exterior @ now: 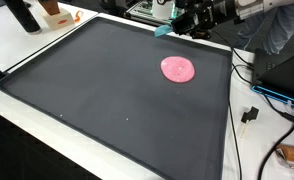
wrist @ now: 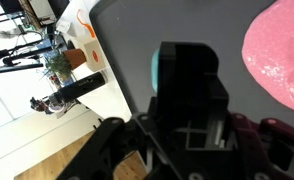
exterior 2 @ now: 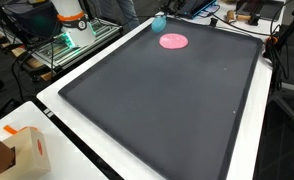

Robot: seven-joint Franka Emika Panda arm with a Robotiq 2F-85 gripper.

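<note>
Obs: gripper (exterior: 174,26) at teal piece (exterior: 163,31), near pink disc (exterior: 177,69). Jaws holding the piece; how far open, cannot tell. Piece likely light, rigid; pinch opposite sides.

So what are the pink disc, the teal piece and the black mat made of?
Pink disc: glossy, speckled highlights, uneven edge; likely soft putty or silicone. Teal piece: matte, maybe foam or plastic. Black mat: dull, non-reflective, probably rubber or fabric.
</note>
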